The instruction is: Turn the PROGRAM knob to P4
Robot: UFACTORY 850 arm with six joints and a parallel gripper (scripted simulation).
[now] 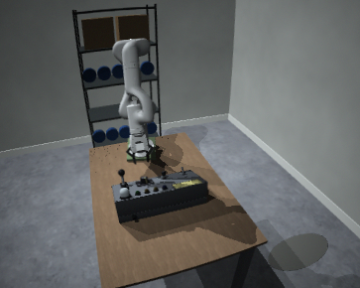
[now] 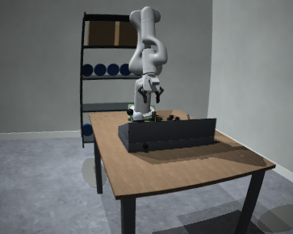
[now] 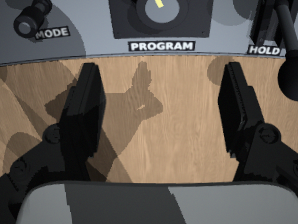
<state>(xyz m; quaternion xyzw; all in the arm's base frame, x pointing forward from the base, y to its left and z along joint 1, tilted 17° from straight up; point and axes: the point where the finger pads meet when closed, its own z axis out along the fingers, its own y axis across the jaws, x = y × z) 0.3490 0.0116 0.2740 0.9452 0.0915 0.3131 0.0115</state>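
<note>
While the gripper [image 3: 160, 106] hangs above bare wood with its two black fingers spread fairly wide and nothing between them, it touches neither the table nor the console [image 1: 162, 199]. Seen from the wrist, the PROGRAM knob [image 3: 160, 8] lies just beyond the fingertips on the console's dark panel, its yellow pointer aimed up and slightly left. Below the knob a label reads "PROGRAM"; further left a small black knob [image 3: 29, 18] sits beside a partly hidden word ending "ODE", and at the far right "HOLD" can be read beside a black lever [image 3: 274, 3]. From the top view the dark console rests across the middle of a wooden table [image 1: 137, 253], with a ball-topped joystick [image 1: 121, 174] at its left end and a yellow strip toward the right. Grey walls, pale skirting and a mottled grey floor surround the table; behind the white arm [image 1: 133, 94] stands a black shelf rack [image 1: 77, 60] with brown boxes and blue round things
</note>
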